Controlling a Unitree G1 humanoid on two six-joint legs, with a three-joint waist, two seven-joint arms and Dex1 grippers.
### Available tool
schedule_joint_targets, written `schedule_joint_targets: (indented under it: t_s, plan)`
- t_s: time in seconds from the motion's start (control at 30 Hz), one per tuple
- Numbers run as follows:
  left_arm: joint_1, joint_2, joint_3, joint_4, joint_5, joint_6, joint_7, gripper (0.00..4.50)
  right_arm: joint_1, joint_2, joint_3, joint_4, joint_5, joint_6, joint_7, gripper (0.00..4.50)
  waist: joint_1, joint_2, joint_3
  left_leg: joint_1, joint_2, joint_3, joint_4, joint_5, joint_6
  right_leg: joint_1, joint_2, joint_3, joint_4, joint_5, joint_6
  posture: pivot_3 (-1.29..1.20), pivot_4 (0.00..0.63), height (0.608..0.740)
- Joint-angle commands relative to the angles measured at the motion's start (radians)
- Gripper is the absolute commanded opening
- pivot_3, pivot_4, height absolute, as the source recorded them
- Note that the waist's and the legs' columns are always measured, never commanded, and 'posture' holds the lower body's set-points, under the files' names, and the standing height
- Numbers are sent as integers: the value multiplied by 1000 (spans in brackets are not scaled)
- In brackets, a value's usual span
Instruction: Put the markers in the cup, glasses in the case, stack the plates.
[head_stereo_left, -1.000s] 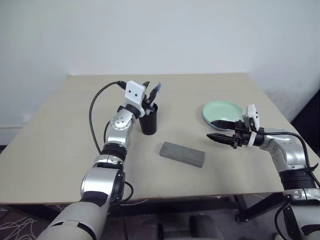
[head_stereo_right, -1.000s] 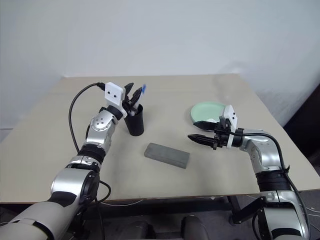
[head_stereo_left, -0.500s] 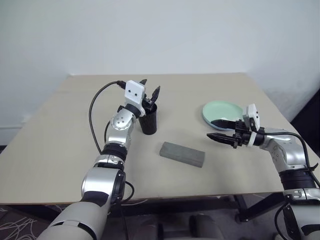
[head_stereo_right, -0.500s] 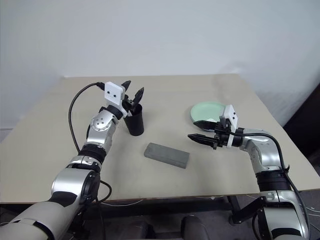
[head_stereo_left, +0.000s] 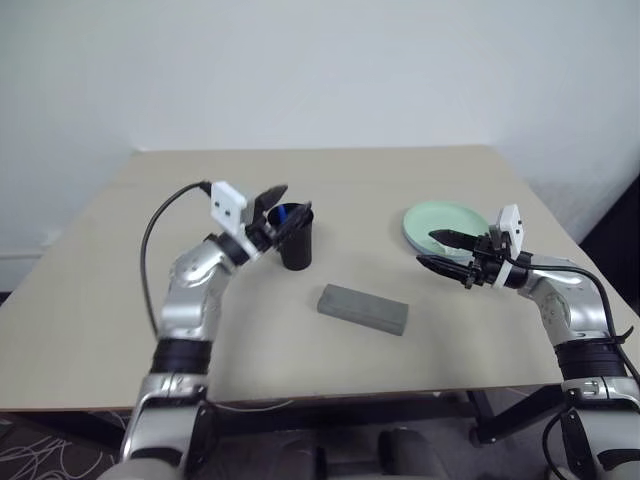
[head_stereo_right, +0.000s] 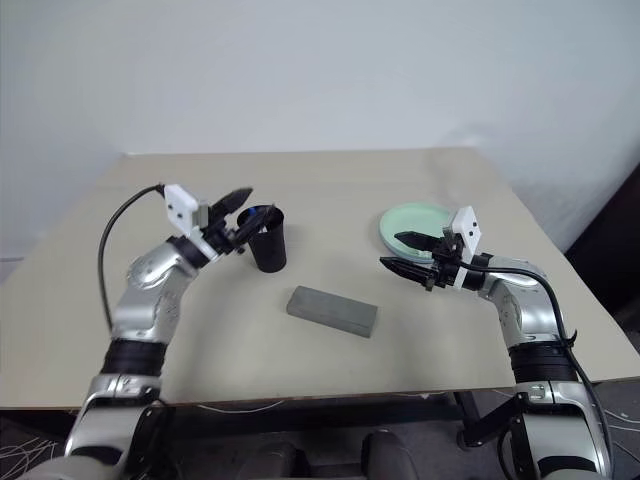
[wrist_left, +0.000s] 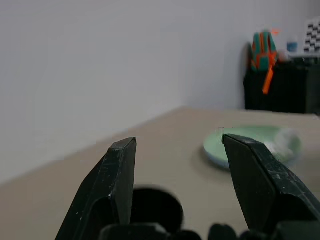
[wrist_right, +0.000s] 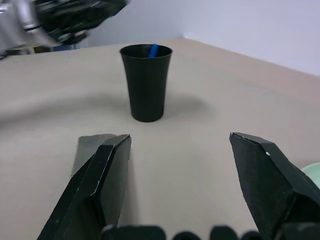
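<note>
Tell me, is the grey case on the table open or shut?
Shut. The case lies flat on the table as one closed grey block, with no lid raised and no glasses visible.

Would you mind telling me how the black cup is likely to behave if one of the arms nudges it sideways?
The cup looks tall and narrows toward its base, so a push near the rim would probably tip it rather than slide it. It seems thin and plain, likely light. The blue marker leaning inside might shift or spill if it tips.
</note>
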Motion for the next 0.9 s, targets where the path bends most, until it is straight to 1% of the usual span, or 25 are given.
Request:
schedule_joint_targets:
  t_s: [0.03,0.13,0.23,0.4,0.6,0.9]
  plan:
    - [71,30,-10,-130,-2,34,-14,2868,21,-22,-39,-5,-5,-37,-12,3410,1,0,0,0,0,0,0,0,0,1,0,0,-1,0,0,0,0,733]
    - [145,43,-20,-131,32,10,-14,2868,72,-42,-42,-12,-20,-56,-11,3410,1,0,0,0,0,0,0,-2,-3,2,-1,0,-3,0,0,0,0,733]
    - [174,34,-28,-97,74,-30,3,2868,112,-67,-53,-11,-22,-66,-10,3410,0,0,0,0,0,1,0,-2,-3,1,-1,0,-2,0,0,0,0,733]
    - [155,-24,-26,39,101,-101,34,2868,210,-117,-116,-14,-18,-81,-51,3410,1,0,0,1,1,2,0,-2,-3,1,-1,0,-1,0,0,0,0,733]
    - [117,-51,-34,106,118,-145,31,2868,250,-145,-169,-15,-20,-87,-74,3410,-3,0,0,0,0,3,0,-2,-3,1,-1,0,-2,0,0,0,0,733]
    - [149,-91,-51,56,124,-132,69,2868,301,-151,-186,-68,-13,-58,-74,3410,-2,0,0,0,1,2,0,-2,-3,1,-1,0,-3,0,0,0,0,733]
